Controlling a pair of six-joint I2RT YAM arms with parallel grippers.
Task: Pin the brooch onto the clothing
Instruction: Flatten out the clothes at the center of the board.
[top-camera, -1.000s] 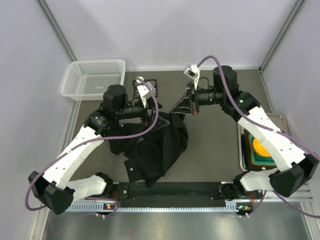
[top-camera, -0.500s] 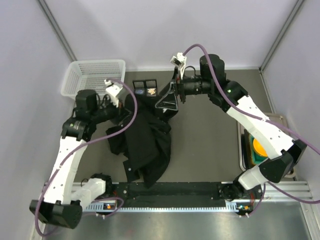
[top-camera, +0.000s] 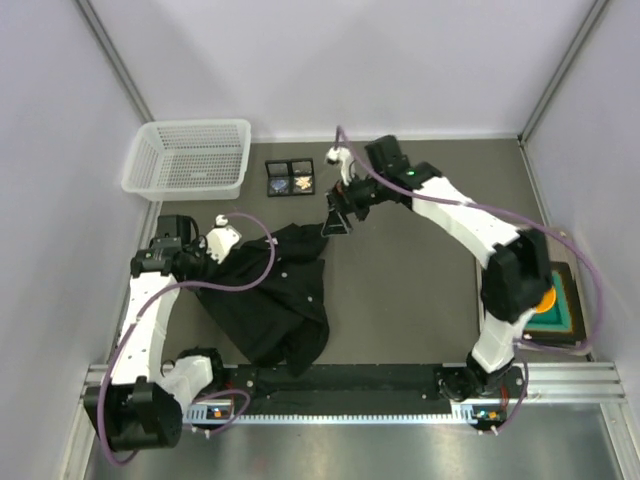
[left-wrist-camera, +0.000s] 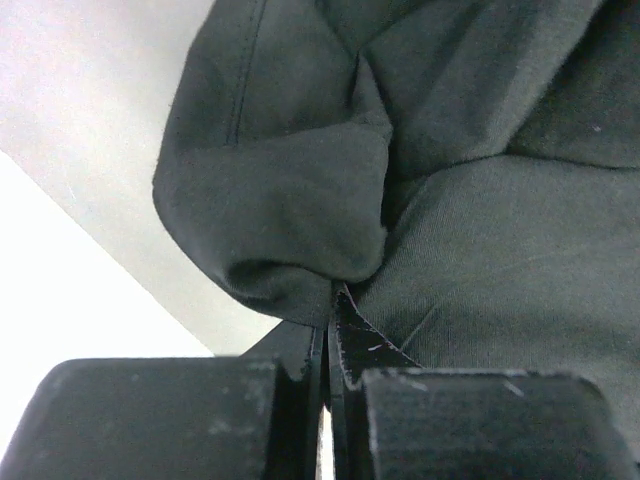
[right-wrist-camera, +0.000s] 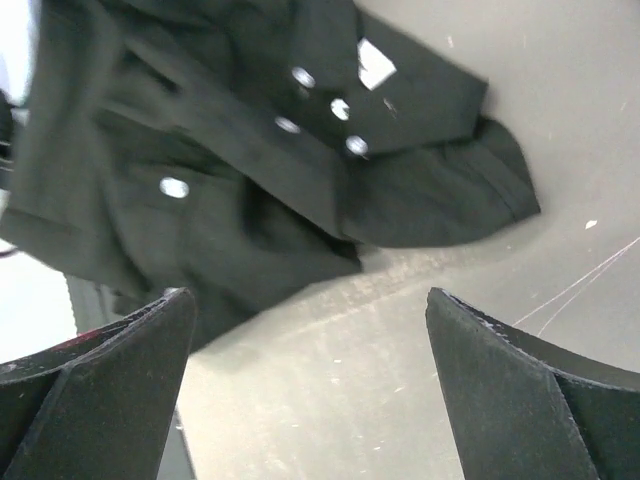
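The clothing (top-camera: 270, 295), a black shirt with small white buttons, lies crumpled on the left half of the grey table. My left gripper (top-camera: 202, 263) is at its left edge; in the left wrist view its jaws (left-wrist-camera: 330, 300) are shut on a fold of the black cloth (left-wrist-camera: 300, 190). My right gripper (top-camera: 336, 222) hovers just off the shirt's far right corner, open and holding nothing (right-wrist-camera: 308, 295); its view shows the shirt (right-wrist-camera: 230, 160) and its buttons beyond the fingertips. The brooch (top-camera: 303, 183) sits in a small black box (top-camera: 290, 166) behind the shirt.
A white mesh basket (top-camera: 188, 155) stands at the back left. A dark green tray (top-camera: 568, 305) with an orange object (top-camera: 548, 298) is at the right edge, partly behind the right arm. A black rail (top-camera: 350, 385) runs along the near edge.
The left gripper shut on the shirt and pulled it left and toward the near edge. The right gripper let go of the shirt, opened wide and swung left and lower.
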